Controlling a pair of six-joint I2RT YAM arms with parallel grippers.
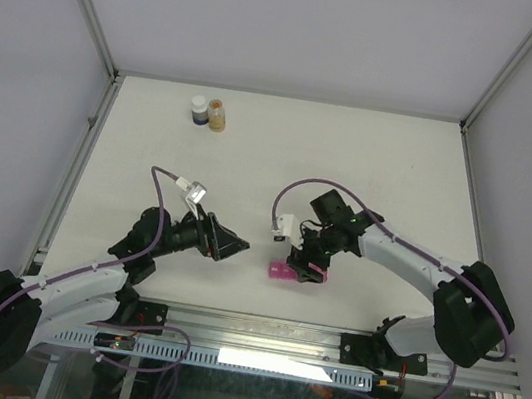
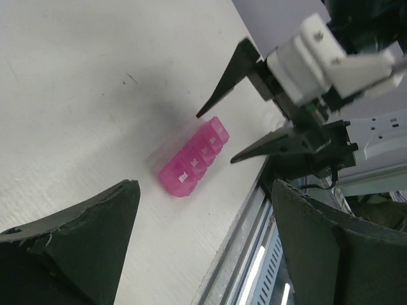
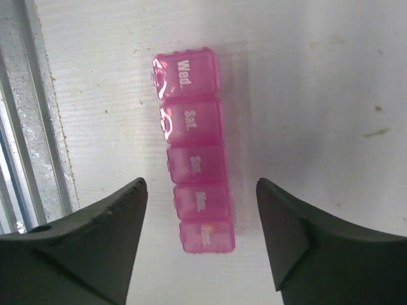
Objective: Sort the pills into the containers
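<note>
The pink pill box (image 1: 281,272) lies flat near the table's front edge, its several joined lids shut and marked with day names. In the right wrist view the pill box (image 3: 193,152) lies lengthwise between my fingers, with a small orange speck in its nearest compartment. My right gripper (image 3: 200,184) is open just above it, one finger on each long side, not touching. It also shows in the top view (image 1: 310,267) and the left wrist view (image 2: 216,137). My left gripper (image 1: 236,248) is open and empty, pointing at the pill box (image 2: 193,159) from the left. No loose pills show.
A white-capped dark bottle (image 1: 198,110) and a small amber vial (image 1: 217,116) stand together at the back left of the table. The metal rail (image 1: 324,345) runs along the front edge just in front of the pill box.
</note>
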